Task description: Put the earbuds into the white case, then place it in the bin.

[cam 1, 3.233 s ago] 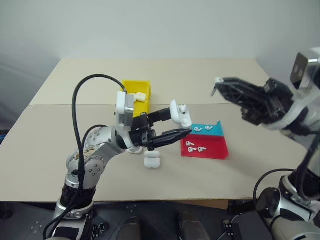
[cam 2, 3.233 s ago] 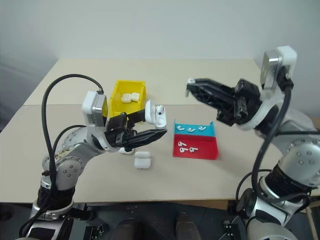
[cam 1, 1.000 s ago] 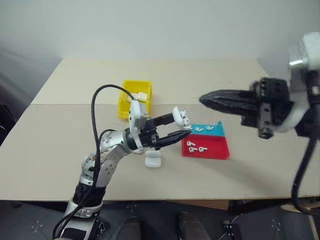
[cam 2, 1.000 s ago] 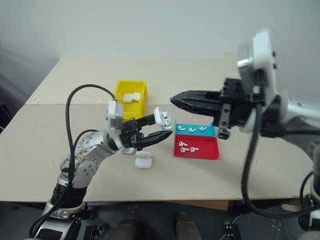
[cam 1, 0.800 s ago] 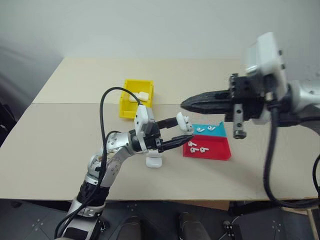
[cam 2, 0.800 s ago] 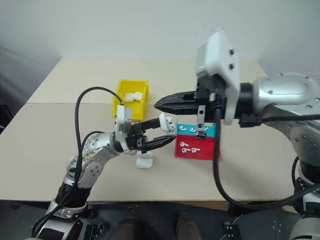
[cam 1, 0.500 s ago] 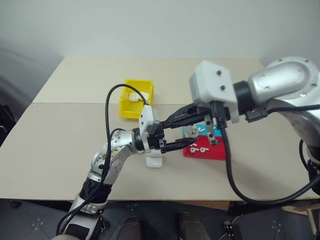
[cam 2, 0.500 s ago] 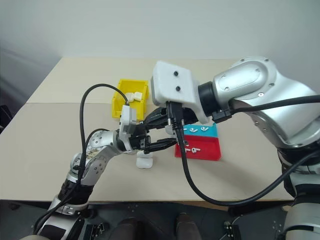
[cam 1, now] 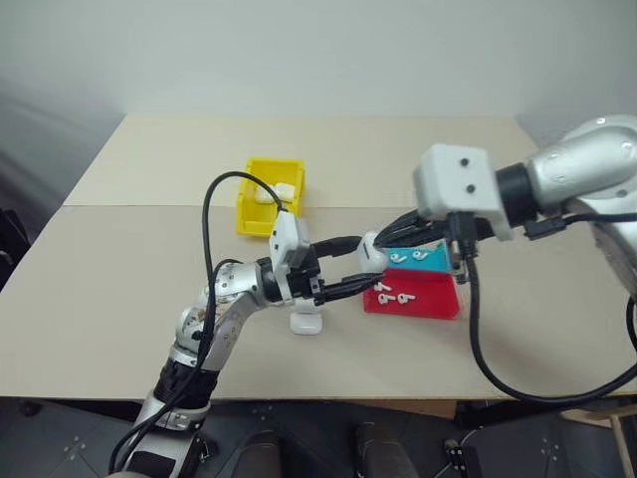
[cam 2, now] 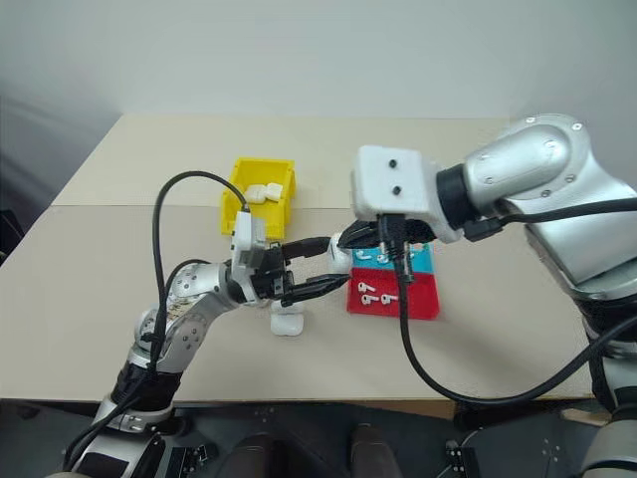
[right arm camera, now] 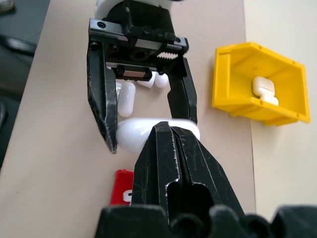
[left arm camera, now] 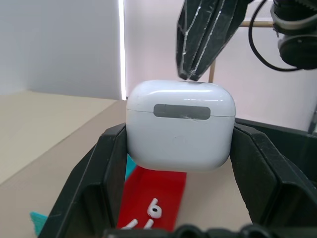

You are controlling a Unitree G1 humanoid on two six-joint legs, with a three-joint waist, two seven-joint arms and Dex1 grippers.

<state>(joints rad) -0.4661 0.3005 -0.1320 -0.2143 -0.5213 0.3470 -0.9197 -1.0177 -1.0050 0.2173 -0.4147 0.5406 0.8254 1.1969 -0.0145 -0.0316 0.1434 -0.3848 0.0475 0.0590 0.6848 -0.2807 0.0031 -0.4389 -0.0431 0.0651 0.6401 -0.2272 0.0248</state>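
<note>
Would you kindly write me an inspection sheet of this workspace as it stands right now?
Surface: beige table, two boards joined by a seam.
Job's things: white case, lid shut, held above the table; yellow bin holding cases; earbuds in the red tray, more in the teal tray.
Clutter: spare case on the table.
Grippers: left gripper shut on the white case; right gripper shut, tips at its lid.
Cables: black cables looping off both arms.
Surroundings: plain grey wall.

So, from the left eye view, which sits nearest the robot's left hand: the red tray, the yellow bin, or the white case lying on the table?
1. Glossy white case on the table, just below the left hand.
2. Shallow red tray, to its right.
3. Yellow plastic bin, back-left.
</note>
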